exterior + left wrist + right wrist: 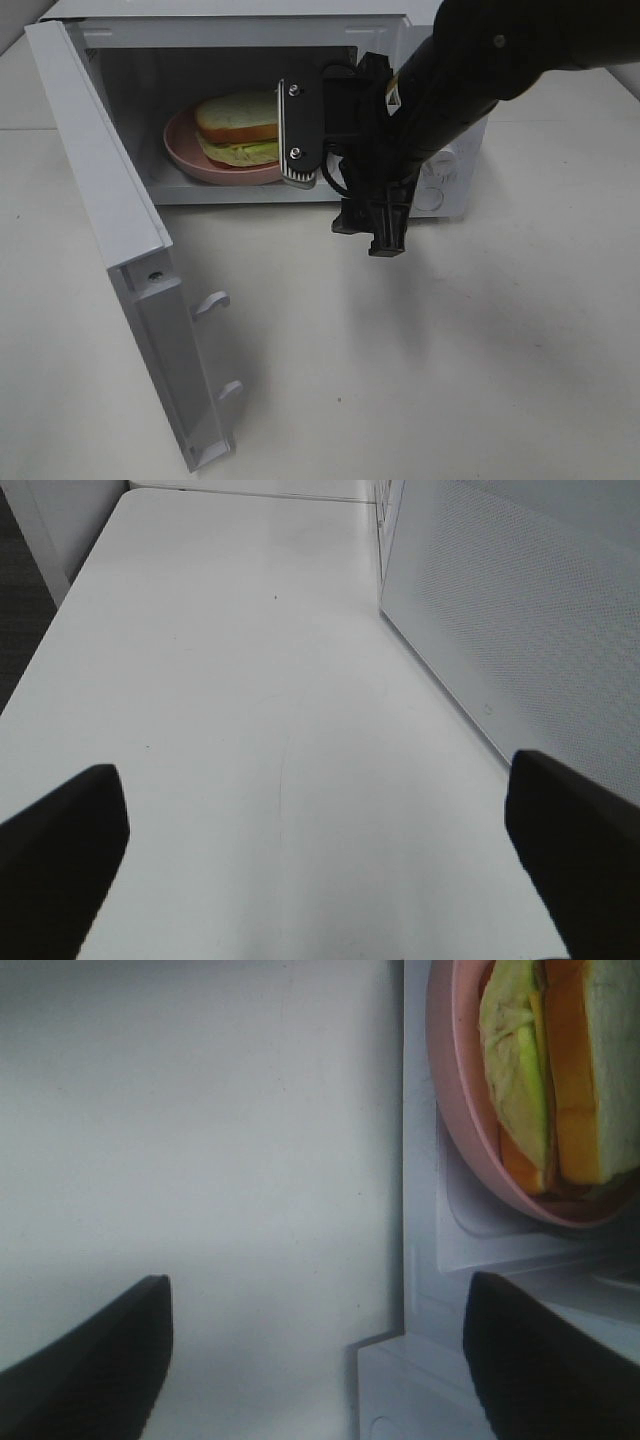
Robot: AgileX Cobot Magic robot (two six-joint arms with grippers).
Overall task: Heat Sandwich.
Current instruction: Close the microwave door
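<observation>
Sandwich (238, 128) — beyond open right jaws, untouched.

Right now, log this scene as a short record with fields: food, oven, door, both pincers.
food: small tan-bread sandwich with green and orange filling, resting on a round pink plate
location: inside the white microwave oven
door: white hinged door, open
right pincer: open, empty, in front of the oven opening, apart from the plate
left pincer: open, empty, above the white tabletop
</observation>
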